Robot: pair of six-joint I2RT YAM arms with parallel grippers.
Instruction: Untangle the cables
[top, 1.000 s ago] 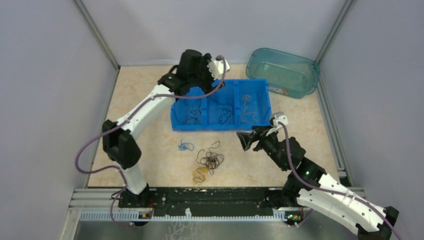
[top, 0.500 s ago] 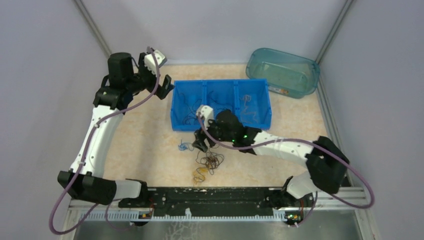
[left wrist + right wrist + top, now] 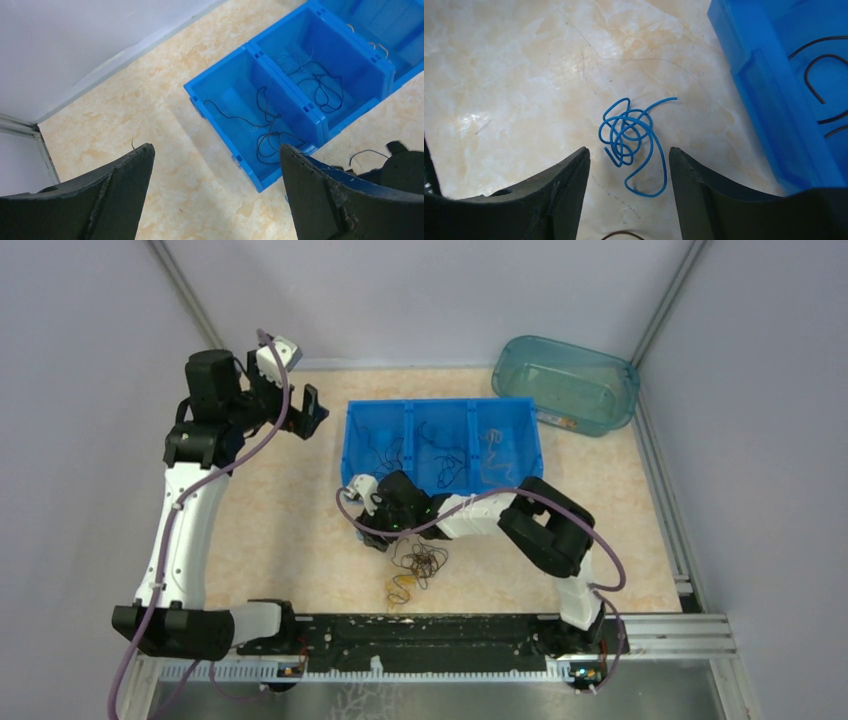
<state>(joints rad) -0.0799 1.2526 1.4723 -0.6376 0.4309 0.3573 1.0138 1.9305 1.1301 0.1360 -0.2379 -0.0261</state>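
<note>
My right gripper (image 3: 627, 152) stands jaws apart, the blue cable (image 3: 626, 125) between them; I would lower squarely and pinch its dense knot, not the stray end

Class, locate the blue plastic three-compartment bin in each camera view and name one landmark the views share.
Top external: blue plastic three-compartment bin at centre, towards the back.
Left wrist: bin upper right, running off the edge.
Right wrist: bin at right edge, one corner only.
Shared landmark: marbled beige tabletop around it.
</note>
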